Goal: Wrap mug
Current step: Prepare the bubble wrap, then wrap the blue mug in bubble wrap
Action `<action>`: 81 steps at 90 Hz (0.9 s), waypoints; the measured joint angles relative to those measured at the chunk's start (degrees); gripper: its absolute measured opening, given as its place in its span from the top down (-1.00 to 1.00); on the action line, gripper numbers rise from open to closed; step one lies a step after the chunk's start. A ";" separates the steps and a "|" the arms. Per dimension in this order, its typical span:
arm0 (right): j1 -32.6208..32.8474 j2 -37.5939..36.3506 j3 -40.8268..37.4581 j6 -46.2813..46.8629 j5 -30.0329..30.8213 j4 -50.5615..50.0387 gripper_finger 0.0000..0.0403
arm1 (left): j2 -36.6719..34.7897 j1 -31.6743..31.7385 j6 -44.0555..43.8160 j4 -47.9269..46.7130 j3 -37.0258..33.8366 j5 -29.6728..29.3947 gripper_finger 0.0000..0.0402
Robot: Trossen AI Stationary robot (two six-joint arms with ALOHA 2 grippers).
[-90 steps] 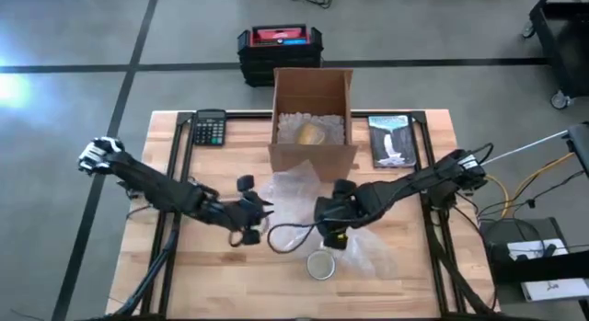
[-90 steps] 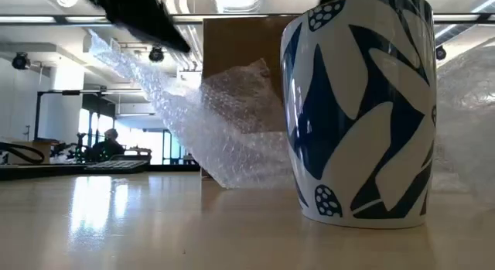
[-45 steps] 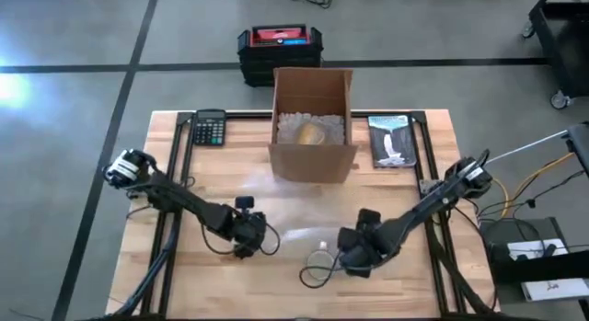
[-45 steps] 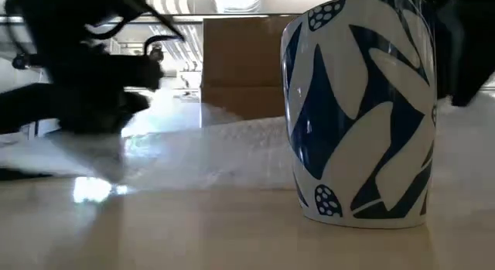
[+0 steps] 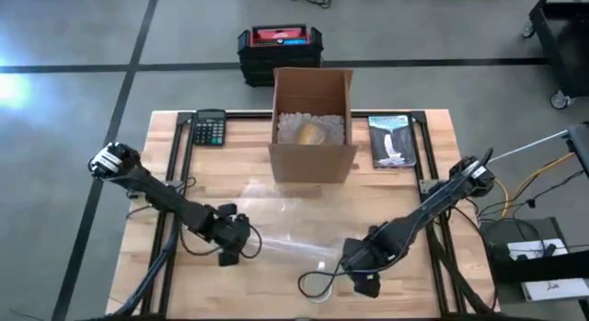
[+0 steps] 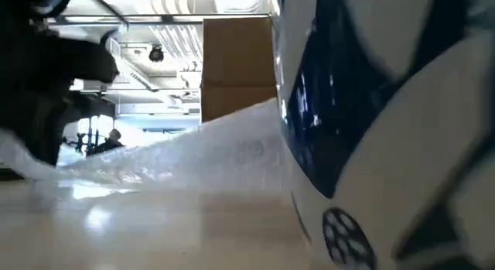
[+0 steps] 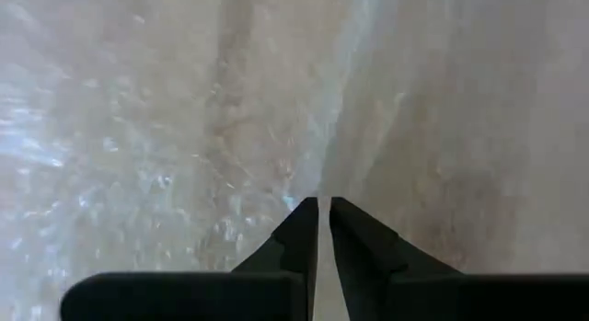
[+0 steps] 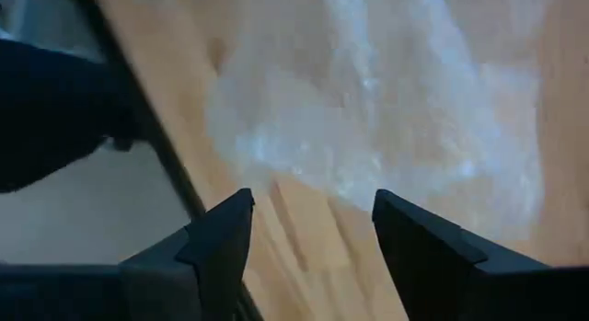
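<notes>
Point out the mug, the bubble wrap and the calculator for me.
mug (image 6: 371,107), low view, on its blue-patterned side
bubble wrap (image 5: 281,218), high view, on the middle of the flat sheet
calculator (image 5: 210,128), high view, on its keypad

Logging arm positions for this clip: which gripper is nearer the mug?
Right. The right gripper sits just beside the mug at the table's front edge. The left gripper is farther off across the bubble wrap, its jaws shut on the wrap.

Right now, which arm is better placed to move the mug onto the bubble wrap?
Right, probably. The right claw is open and sits beside the mug at the table's front edge. The left claw is shut on the bubble wrap, farther off.
</notes>
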 joint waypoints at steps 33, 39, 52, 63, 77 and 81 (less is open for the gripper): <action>-0.74 0.02 3.58 -9.82 14.92 11.93 -0.14 | -6.84 0.00 1.82 4.31 -0.25 -5.03 0.90; -0.51 0.62 2.93 -12.78 13.85 19.52 -0.16 | -7.34 0.00 1.82 4.26 -0.39 -5.10 0.90; -0.53 4.83 2.85 -13.64 13.29 25.27 -0.16 | -7.28 0.00 1.84 4.79 -0.39 -5.22 0.90; -0.83 8.77 4.05 -12.67 13.19 24.94 -0.09 | -6.96 0.00 1.84 4.99 -0.39 -5.21 0.90; -1.03 12.42 6.60 -12.36 11.87 22.81 0.02 | -6.58 -0.22 2.04 5.17 -0.39 -5.20 0.90; -1.20 13.16 7.00 -12.37 12.13 22.14 0.04 | -6.51 -0.38 2.04 5.37 -0.39 -5.20 0.90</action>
